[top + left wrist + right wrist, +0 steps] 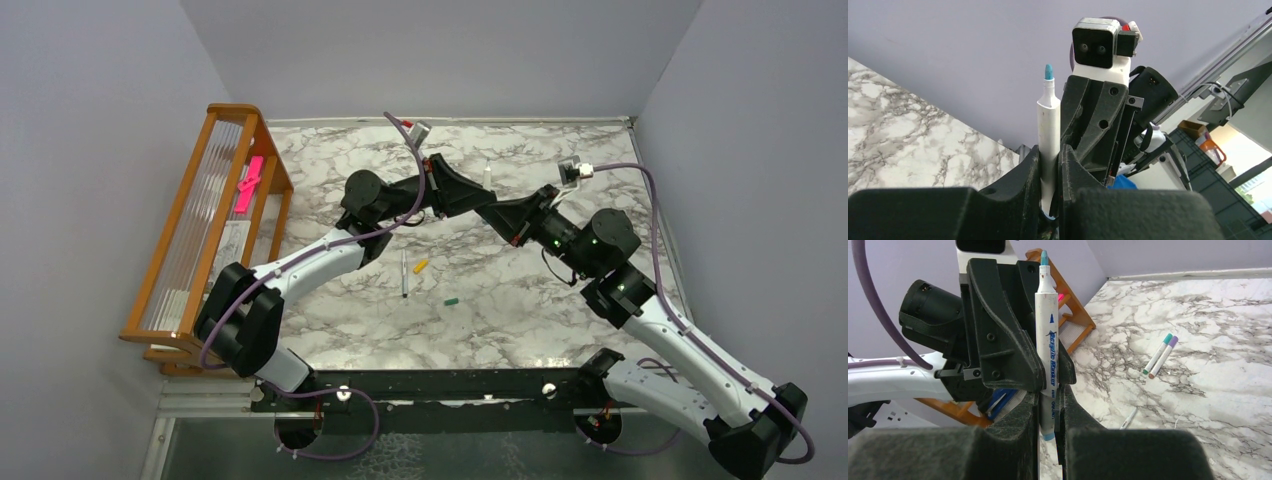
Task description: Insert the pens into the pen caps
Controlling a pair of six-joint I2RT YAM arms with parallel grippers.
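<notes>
A white pen (1047, 335) with a blue tip stands upright above the middle of the table, and both grippers are shut on its barrel. My right gripper (1048, 396) clamps it near the lower blue end. My left gripper (1049, 152) clamps the same pen (1049, 125) from the opposite side. In the top view the two grippers meet at the pen (487, 176). Another pen (404, 275) lies on the marble, with an orange pen cap (421, 266) and a green pen cap (451, 300) beside it. Two capped pens (1160, 355), teal and purple, lie side by side.
A wooden rack (180, 250) stands along the left wall with a bright pink strip (248, 185) in it. Grey walls close the table on the left, back and right. One more pen (1129, 418) lies on the marble below the right gripper.
</notes>
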